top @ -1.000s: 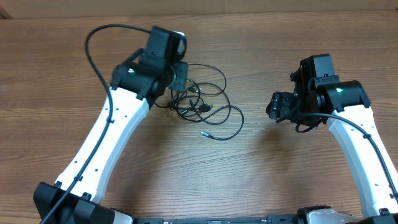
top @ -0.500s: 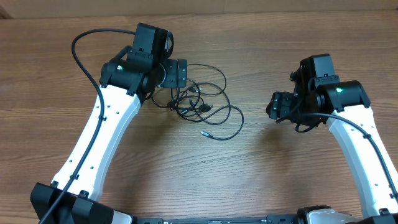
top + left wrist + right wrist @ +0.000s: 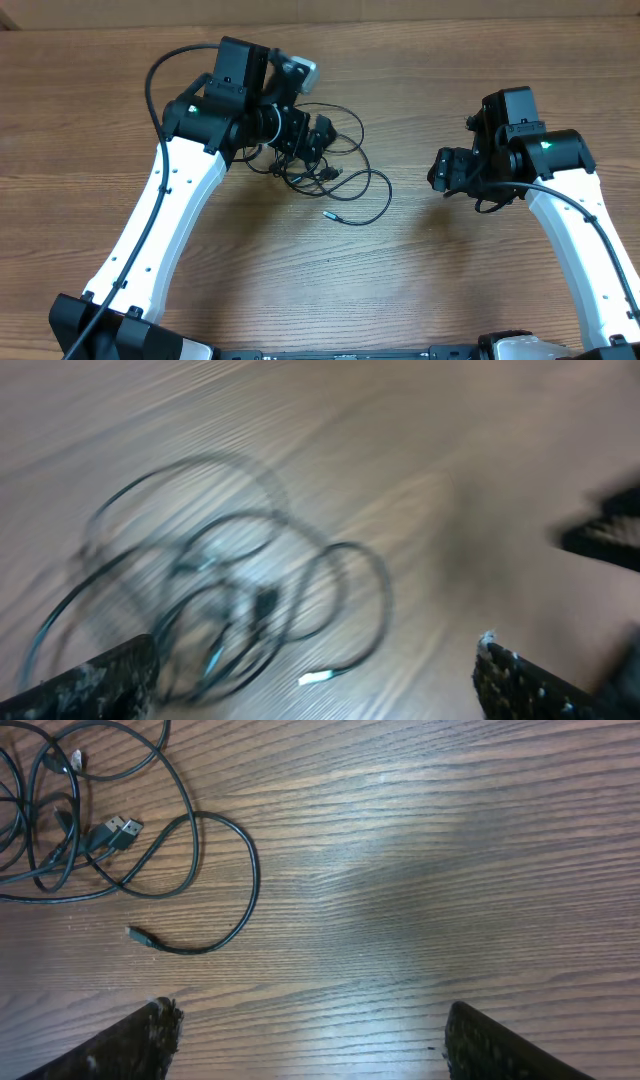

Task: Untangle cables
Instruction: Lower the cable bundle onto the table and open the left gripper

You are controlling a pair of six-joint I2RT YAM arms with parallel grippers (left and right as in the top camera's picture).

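The cables [image 3: 335, 175] lie as a bunch of thin black loops on the wooden table [image 3: 400, 280], left of centre, with one loose plug end [image 3: 328, 213] nearest the front. My left gripper [image 3: 310, 135] hovers over the back left of the bunch. In the blurred left wrist view its fingers [image 3: 95, 680] stand wide apart, open, with the cables [image 3: 230, 600] on the table below them. My right gripper [image 3: 440, 172] is off to the right, apart from the bunch. In its own view it [image 3: 312, 1020] is open over bare wood, the cables [image 3: 110, 830] at upper left.
The left arm's thick black wire [image 3: 165, 75] arcs over the table's back left. Bare wooden table [image 3: 420, 870] lies between the bunch and the right gripper, and along the front.
The left gripper has gone from shut to wide open and its wrist has turned over the bunch. The left gripper moved a little to the right. The right arm stayed put.
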